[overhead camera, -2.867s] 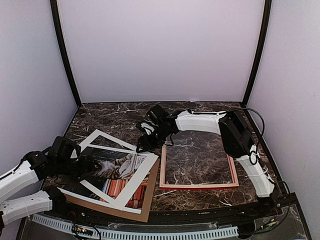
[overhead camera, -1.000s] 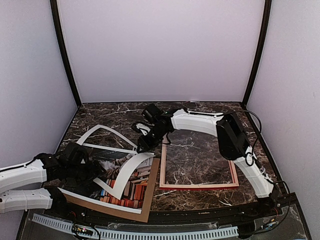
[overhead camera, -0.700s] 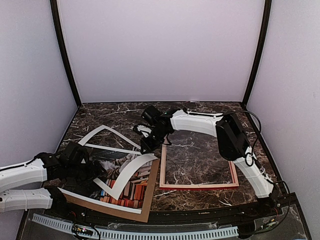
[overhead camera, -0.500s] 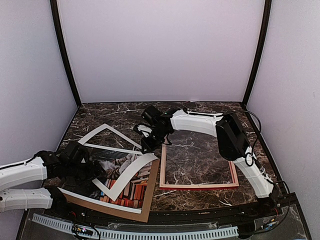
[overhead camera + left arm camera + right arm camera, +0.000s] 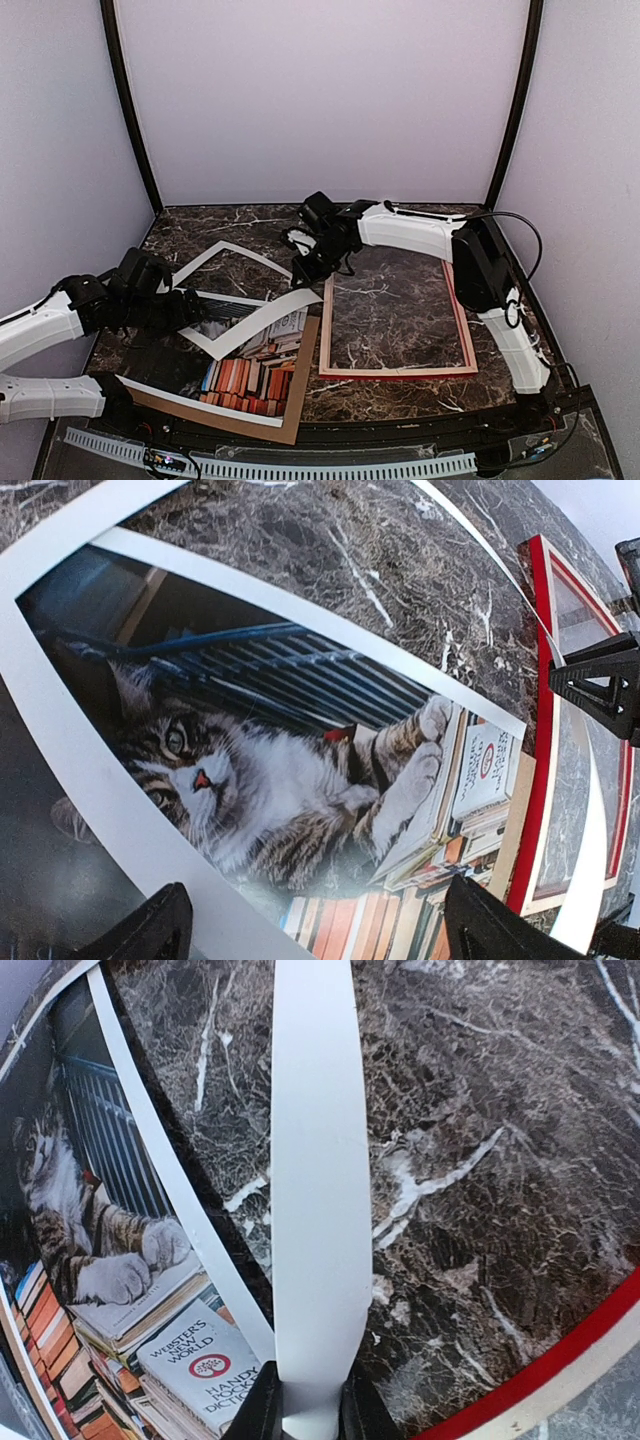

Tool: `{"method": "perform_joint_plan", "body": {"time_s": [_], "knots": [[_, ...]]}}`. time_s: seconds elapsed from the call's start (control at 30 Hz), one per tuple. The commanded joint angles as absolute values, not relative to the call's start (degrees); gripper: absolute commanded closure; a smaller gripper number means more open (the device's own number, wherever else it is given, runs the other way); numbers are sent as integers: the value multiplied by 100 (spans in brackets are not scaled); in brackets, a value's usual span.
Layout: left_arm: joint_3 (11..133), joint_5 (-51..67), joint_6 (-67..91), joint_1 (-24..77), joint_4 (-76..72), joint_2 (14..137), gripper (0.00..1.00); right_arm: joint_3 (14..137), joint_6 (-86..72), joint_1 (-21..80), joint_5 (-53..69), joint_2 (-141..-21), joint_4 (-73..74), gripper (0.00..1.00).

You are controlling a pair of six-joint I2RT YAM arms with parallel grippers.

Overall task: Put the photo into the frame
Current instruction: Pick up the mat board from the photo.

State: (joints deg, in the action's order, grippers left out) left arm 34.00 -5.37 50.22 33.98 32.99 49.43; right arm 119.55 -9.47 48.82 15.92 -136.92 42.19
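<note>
Our right gripper (image 5: pixel 305 1408) pinches the mat (image 5: pixel 312 1160) by its edge, raised off the photo (image 5: pixel 270 790). Our left gripper (image 5: pixel 325 930) gapes wide above it; the frame (image 5: pixel 395 372) lies at its 3 o'clock

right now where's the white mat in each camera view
top external: mat left of centre, tilted over the photo, its right end raised at the right gripper.
left wrist: mat curves down the left side, beside the cat.
right wrist: mat is the upright white strip at centre, pinched at the bottom.
shared landmark: the red frame, on the right in each view.
</note>
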Motion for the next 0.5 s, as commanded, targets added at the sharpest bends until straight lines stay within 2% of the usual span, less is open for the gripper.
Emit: {"method": "perform_joint_plan", "body": {"time_s": [0.0,0.2,0.47], "knots": [[3910,-967,4451,3410,3500,5070,9,11762,-1054,4813,1416,-13220,4032,92],[4438,-1162,3994,3401,3376,5359,9,10998,-1065,4613,963,-12517,3938,92],[4775,-945,3655,3393,2732,5838,8,9346,-1172,4165,221,-11096,3932,92]]}}
